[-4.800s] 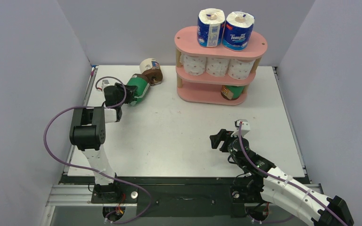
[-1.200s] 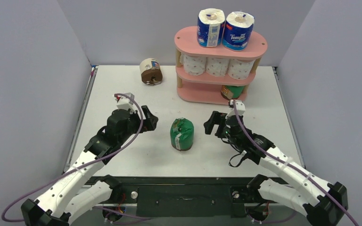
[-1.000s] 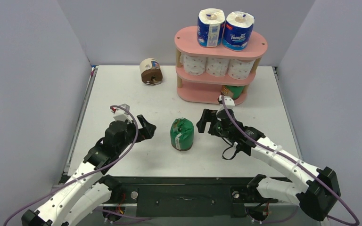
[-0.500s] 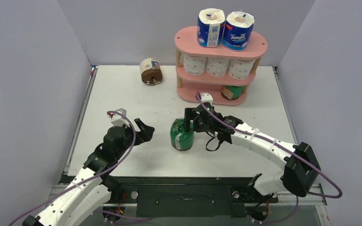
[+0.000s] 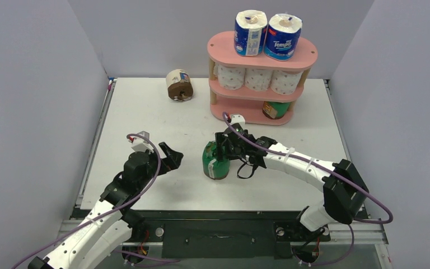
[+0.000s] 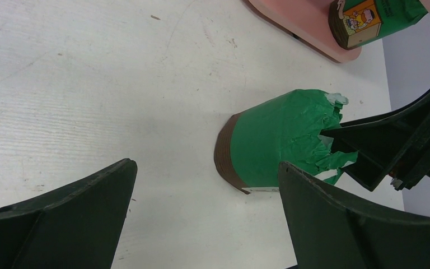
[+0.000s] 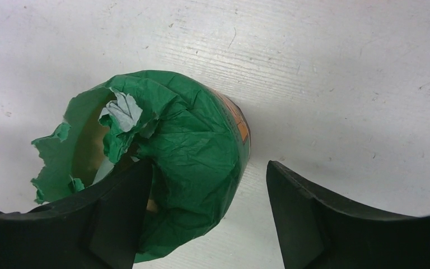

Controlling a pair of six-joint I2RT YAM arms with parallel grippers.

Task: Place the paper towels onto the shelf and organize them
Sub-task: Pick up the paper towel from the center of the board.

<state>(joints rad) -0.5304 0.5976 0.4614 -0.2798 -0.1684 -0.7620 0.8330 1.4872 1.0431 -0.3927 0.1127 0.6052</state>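
A green-wrapped brown roll (image 5: pixel 215 161) (image 6: pixel 280 140) (image 7: pixel 185 162) stands upright mid-table, its torn wrap end up. My right gripper (image 5: pixel 224 147) (image 7: pixel 208 168) straddles its top, open: one finger sits in the torn hollow, the other stands clear of the outer wall. My left gripper (image 5: pixel 171 157) (image 6: pixel 205 165) is wide open and empty, to the roll's left. The pink shelf (image 5: pixel 224 43) (image 6: pixel 291 19) carries two blue-white rolls (image 5: pixel 251 32) on top, three white dotted rolls (image 5: pixel 257 78) in the middle and a green roll (image 5: pixel 276 108) (image 6: pixel 375 19) at the bottom.
A cream-wrapped brown roll (image 5: pixel 179 85) lies on its side at the back, left of the shelf. Grey walls close in the table on the left, right and back. The left half of the shelf's bottom tier is bare.
My right arm has swung left from in front of the shelf onto the green roll, its jaws narrowing around the top. The left gripper has drawn back and opened.
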